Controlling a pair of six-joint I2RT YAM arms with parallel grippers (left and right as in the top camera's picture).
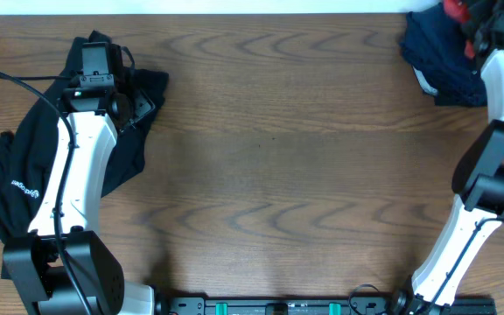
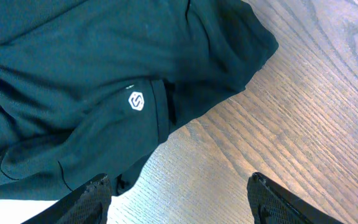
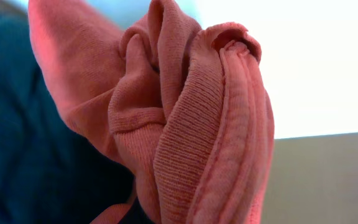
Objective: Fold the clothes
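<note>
Overhead was even and bright; table (image 1: 278, 140) showed a soft sheen, faint shadows. Left wrist view sharp, pale glare on wood at right. Right wrist view close: red-orange T-shirt (image 3: 185, 137) ribbing sharp, background blown white, blurred

The black top (image 2: 73, 74) covered the frame from 9 to 1 o'clock, with its white hexagonal logo (image 2: 136, 101) near centre. Bare wooden table (image 2: 291, 124) ran from 3 to 6 o'clock. The left gripper (image 2: 179, 186) sat at 6 o'clock, jaws wide apart.
</note>
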